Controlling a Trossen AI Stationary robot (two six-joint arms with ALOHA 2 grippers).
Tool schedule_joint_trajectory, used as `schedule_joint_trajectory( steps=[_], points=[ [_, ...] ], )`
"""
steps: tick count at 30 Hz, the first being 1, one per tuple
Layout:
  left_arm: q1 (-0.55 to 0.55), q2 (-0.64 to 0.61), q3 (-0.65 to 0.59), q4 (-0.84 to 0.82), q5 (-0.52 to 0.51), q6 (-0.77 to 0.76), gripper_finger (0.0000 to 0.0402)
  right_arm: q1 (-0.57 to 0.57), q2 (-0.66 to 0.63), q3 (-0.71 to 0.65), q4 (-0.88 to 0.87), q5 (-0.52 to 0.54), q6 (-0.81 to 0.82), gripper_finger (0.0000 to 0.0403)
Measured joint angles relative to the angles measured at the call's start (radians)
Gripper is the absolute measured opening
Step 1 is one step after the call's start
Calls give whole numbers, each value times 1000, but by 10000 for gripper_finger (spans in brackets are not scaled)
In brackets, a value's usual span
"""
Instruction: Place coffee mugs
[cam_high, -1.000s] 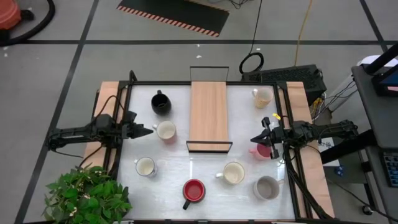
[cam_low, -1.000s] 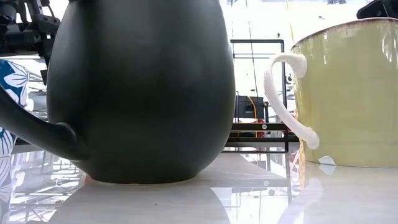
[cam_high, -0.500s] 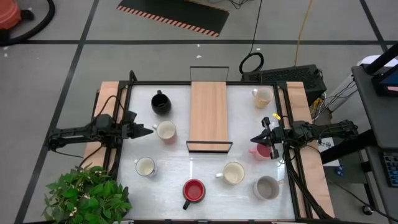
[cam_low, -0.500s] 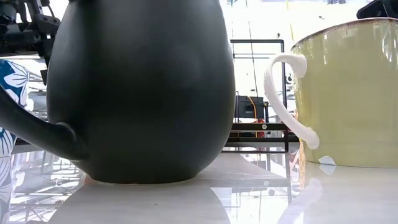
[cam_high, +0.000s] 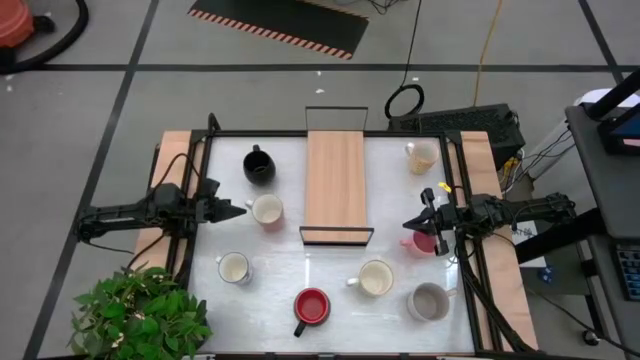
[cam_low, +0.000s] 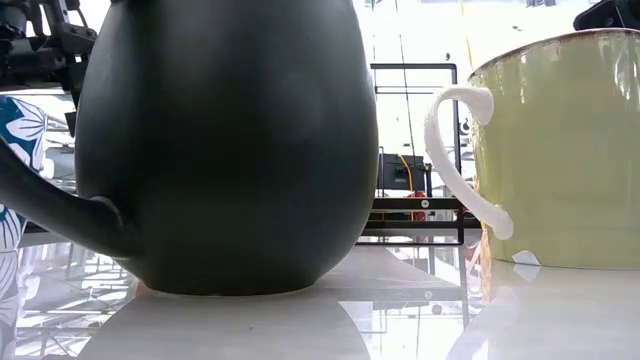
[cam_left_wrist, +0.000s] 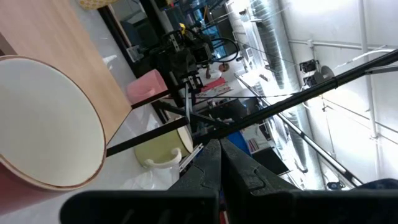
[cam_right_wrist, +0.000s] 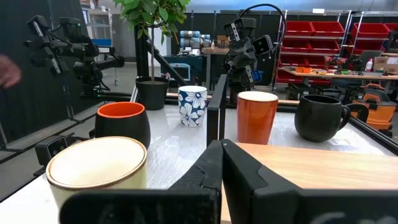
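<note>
The wooden tray (cam_high: 336, 186) lay lengthwise in the middle of the bench (cam_high: 300, 280), and the mugs stood around it, none on it. To its left stood the black mug (cam_high: 259, 165) near the tray's far end, a mug with a cream inside (cam_high: 267, 210) just beside the tray's near end, and a white mug (cam_high: 233, 268) farther toward the front. To its right stood a cream mug (cam_high: 423, 156) by the far corner and the pink mug (cam_high: 423, 243) near the tray's near end, partly covered from above by the right arm. In front of the tray stood the red mug (cam_high: 312, 305), a large cream mug (cam_high: 376, 277) and the grey mug (cam_high: 429, 301). The left pincer (cam_high: 238, 210) hung closed and empty just left of the cream-inside mug, its tips pressed together in its wrist view. The right pincer (cam_high: 410, 225) was likewise closed on nothing, over the tray side of the pink mug. In the low view the red mug's black outside (cam_low: 225, 145) filled most of the picture and hid the tray, with the cream mug (cam_low: 555, 150) cut off at the edge. The white mug showed its blue flowers in the right wrist view (cam_right_wrist: 192, 106), beyond the tray, and at the left edge of the low view.
</note>
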Motion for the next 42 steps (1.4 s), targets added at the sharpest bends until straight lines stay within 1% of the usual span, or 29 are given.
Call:
schedule_joint_trajectory(
  steps=[11,14,18,22,24,29,32,38,42],
  points=[
    [0,0,0,0,0,0,1,0,0,0,0,0,0,0],
    [0,0,0,0,0,32,1,0,0,0,2,1,-6,0],
    [0,0,0,0,0,101,1,0,0,0,2,1,-47,0],
    [0,0,0,0,0,100,1,0,0,0,1,0,-123,0],
    [0,0,0,0,0,101,1,0,0,0,4,0,-131,0],
    [0,0,0,0,0,101,1,0,0,0,57,5,-143,0],
    [0,0,0,0,0,103,1,0,0,0,93,34,-170,0],
    [0,0,0,0,0,100,1,0,0,0,142,36,-173,0],
    [0,0,0,0,0,81,1,0,0,0,187,82,-167,0]
  ],
)
